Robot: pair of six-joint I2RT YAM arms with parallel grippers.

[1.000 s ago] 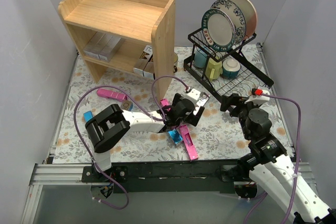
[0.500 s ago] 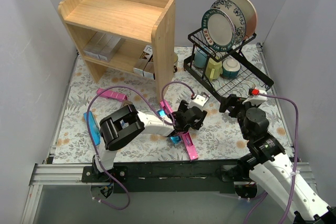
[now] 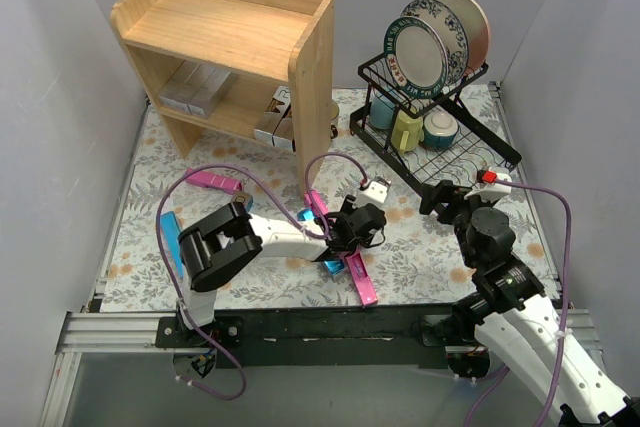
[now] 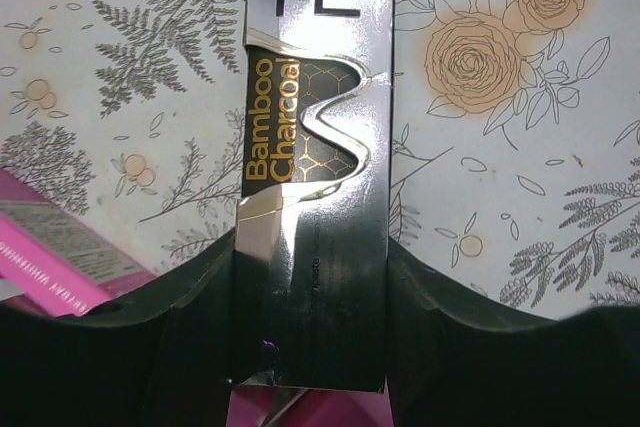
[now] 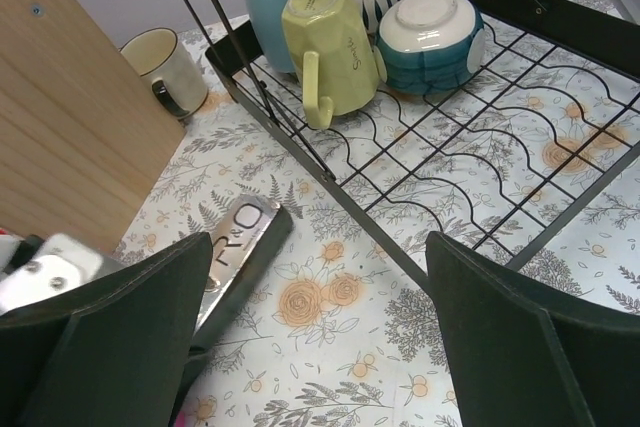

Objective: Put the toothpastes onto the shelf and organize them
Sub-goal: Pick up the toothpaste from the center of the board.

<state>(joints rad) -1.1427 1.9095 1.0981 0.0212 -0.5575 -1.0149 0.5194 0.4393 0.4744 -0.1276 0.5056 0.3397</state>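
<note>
Silver carton (image 4: 315, 147) pinched in left fingers (image 4: 185, 347); right fingers (image 5: 530, 337) wide, empty. Pick-up step; next lift to shelf (image 3: 312, 77), 11 o'clock.

Silver-black toothpaste carton (image 4: 315, 147) in left hand (image 4: 310, 252)

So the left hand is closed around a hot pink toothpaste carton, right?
Not pink. The left hand is closed around a silver-and-black carton printed Bamboo Charcoal, as the left wrist view shows. A pink carton lies off to the side, outside the fingers.
</note>
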